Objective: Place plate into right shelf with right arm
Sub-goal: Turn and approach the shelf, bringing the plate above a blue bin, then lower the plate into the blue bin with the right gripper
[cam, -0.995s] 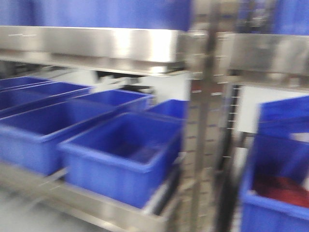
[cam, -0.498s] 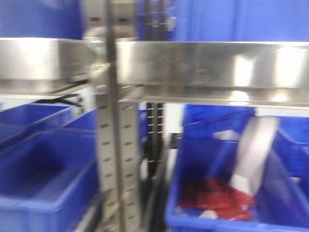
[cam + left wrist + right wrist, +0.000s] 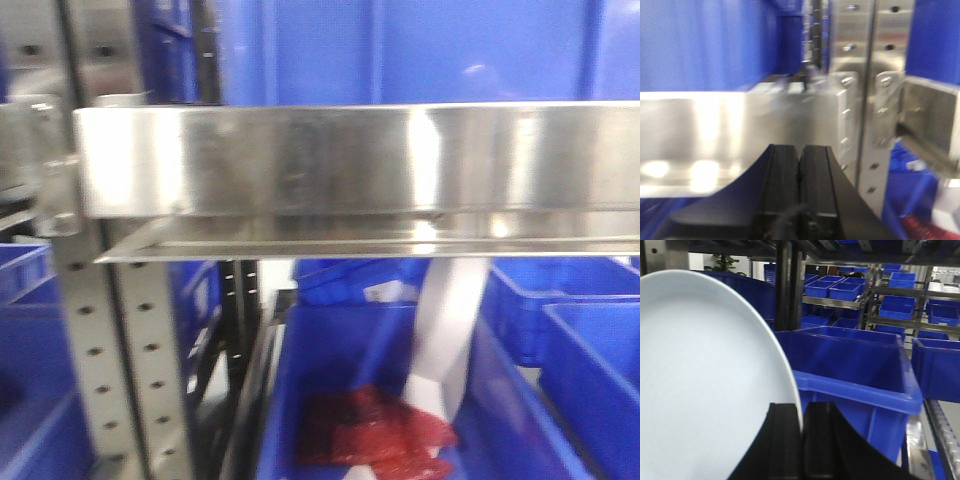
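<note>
At far left in the front view, a grey perforated upright (image 3: 95, 350) carries the shelf (image 3: 350, 160), whose broad steel front runs across the frame. The left hand (image 3: 800, 167) is empty, its fingers pressed together, facing bare steel. Further right, the plate (image 3: 705, 380) stands on edge with its rim pinched in the right hand (image 3: 802, 435), beside a blue crate (image 3: 855, 375). It is not yet on the shelf. The plate looks stiff, glossy and breakable. It is likely slippery in so narrow a rim grip, so it wants a firm clamp and a gentle, flat set-down.
</note>
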Controlling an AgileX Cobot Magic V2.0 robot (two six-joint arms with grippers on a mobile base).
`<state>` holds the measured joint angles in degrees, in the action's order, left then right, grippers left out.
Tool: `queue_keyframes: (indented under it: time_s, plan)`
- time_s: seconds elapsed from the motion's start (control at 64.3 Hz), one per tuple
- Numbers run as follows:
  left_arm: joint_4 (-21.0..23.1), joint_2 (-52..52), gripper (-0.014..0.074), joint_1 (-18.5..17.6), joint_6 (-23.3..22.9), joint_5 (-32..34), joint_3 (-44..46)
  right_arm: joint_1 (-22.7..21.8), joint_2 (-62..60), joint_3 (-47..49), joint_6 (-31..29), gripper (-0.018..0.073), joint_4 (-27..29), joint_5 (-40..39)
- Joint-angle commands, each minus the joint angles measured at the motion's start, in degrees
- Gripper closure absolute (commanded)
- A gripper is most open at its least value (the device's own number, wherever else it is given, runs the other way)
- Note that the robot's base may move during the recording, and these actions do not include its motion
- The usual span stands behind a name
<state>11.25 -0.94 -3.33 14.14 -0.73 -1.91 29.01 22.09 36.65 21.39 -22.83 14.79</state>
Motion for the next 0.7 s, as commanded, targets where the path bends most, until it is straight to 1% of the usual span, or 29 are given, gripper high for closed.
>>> queue_keyframes:
  time_s: [0.0, 0.684]
  plan:
    - [0.1, -0.6, 0.0643, -0.3, -0.1, 5.1, -0.5, 0.0, 0.4, 1.6, -0.5, 0.0504, -1.1, -4.9]
    - [0.1, -0.6, 0.0643, -0.3, -0.1, 5.1, -0.5, 0.0, 0.4, 1.6, -0.5, 0.0504, -1.1, -5.0]
